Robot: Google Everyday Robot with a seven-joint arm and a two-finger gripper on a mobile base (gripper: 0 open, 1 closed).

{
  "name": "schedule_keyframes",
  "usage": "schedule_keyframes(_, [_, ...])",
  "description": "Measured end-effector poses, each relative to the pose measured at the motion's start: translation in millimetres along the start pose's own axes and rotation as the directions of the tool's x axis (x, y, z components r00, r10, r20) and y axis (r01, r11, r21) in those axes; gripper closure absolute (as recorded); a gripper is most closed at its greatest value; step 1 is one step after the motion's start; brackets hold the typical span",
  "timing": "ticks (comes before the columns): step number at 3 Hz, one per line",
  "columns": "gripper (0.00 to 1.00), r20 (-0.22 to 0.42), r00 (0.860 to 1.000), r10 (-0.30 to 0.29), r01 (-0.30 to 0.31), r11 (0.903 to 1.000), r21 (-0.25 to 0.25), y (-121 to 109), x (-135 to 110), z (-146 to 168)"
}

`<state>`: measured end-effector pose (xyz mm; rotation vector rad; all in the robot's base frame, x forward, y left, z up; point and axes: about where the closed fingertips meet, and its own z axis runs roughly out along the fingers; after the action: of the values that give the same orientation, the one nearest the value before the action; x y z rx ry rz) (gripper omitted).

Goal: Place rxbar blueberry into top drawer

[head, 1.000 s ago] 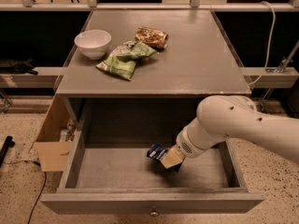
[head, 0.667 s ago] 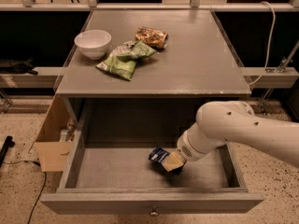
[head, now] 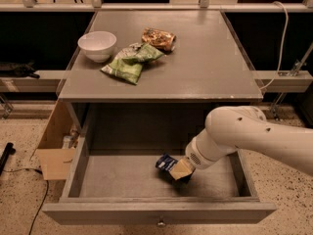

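Observation:
The rxbar blueberry (head: pixel 165 162), a small dark blue wrapper, is tilted just above the floor of the open top drawer (head: pixel 117 177), right of its middle. My gripper (head: pixel 179 170) reaches down into the drawer from the right, and its tan fingers are opening at the bar's right end. The white arm (head: pixel 244 136) covers the drawer's right part. The drawer is pulled fully out below the grey table (head: pixel 210 62), with its small knob (head: pixel 160 223) at the front.
On the table stand a white bowl (head: pixel 97 45), green chip bags (head: pixel 129 61) and an orange-brown snack packet (head: pixel 158 38). An open cardboard box (head: pixel 56 148) sits on the floor left of the drawer. A cable (head: pixel 281 43) hangs at the right.
The gripper and the bar have stayed almost in place inside the drawer. The arm has settled slightly lower.

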<state>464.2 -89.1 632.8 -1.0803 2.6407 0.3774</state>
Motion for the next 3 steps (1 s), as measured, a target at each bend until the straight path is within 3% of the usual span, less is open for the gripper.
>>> schedule_keyframes(2, [0.36,0.000,1.000,0.000,0.000,1.0000,0.000,0.0,0.0,0.0])
schedule_keyframes(3, [0.06,0.000,1.000,0.000,0.000,1.0000,0.000,0.0,0.0,0.0])
